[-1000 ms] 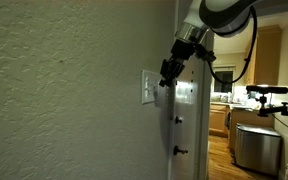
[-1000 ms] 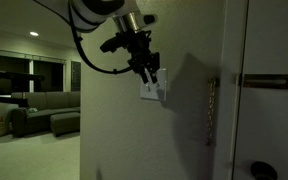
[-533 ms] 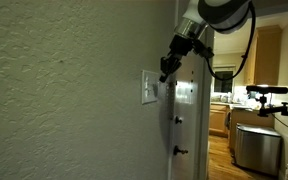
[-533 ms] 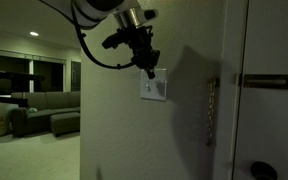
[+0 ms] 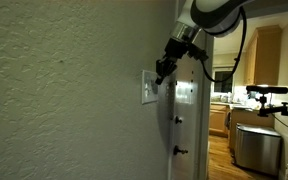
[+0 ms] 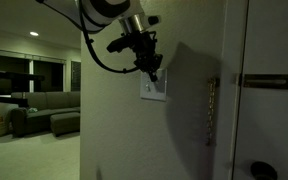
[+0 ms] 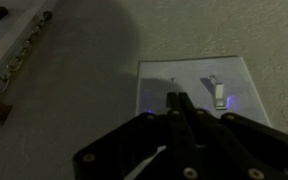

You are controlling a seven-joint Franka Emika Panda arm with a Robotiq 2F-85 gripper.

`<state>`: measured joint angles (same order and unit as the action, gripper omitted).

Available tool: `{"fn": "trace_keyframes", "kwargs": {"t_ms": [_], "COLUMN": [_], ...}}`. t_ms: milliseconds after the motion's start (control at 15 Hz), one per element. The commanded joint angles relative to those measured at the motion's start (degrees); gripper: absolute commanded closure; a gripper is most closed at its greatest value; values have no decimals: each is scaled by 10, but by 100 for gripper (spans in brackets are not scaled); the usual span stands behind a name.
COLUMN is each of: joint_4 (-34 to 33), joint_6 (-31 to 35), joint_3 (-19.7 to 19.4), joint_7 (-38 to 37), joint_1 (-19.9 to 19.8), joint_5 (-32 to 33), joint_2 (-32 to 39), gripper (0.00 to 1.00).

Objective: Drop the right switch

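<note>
The white wall plate (image 7: 199, 90) shows in both exterior views (image 5: 147, 88) (image 6: 152, 89). In the wrist view, which looks turned around, it carries two small toggles. The right switch (image 7: 172, 84) is the one toward the door chain, just past my fingertips. The other toggle (image 7: 218, 93) stands clear to the side. My gripper (image 7: 177, 97) is shut with its fingers pressed together, its tip over the plate's upper edge (image 6: 153, 73) (image 5: 162, 72). Whether it touches the switch cannot be told.
A door edge with a shiny pale panel (image 5: 184, 110) and a chain latch (image 6: 210, 105) (image 7: 19, 60) stands right beside the plate. A textured wall (image 5: 64, 100) fills the near side. A sofa (image 6: 44, 115) and kitchen cabinets (image 5: 269, 55) lie far behind.
My gripper has risen a little, from over the plate's face to its upper edge, and has closed. The plate and door have not moved.
</note>
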<state>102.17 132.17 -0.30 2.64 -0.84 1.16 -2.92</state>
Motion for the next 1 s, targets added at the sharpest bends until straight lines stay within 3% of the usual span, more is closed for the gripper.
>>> {"fn": "trace_keyframes", "kwargs": {"t_ms": [0, 933], "joint_4": [-10, 52], "joint_6": [1, -6], "joint_3": [-1, -2], "joint_7": [1, 6], "joint_1": [1, 1], "joint_5": [1, -6], "joint_2": [8, -10], "gripper": [94, 94]}}
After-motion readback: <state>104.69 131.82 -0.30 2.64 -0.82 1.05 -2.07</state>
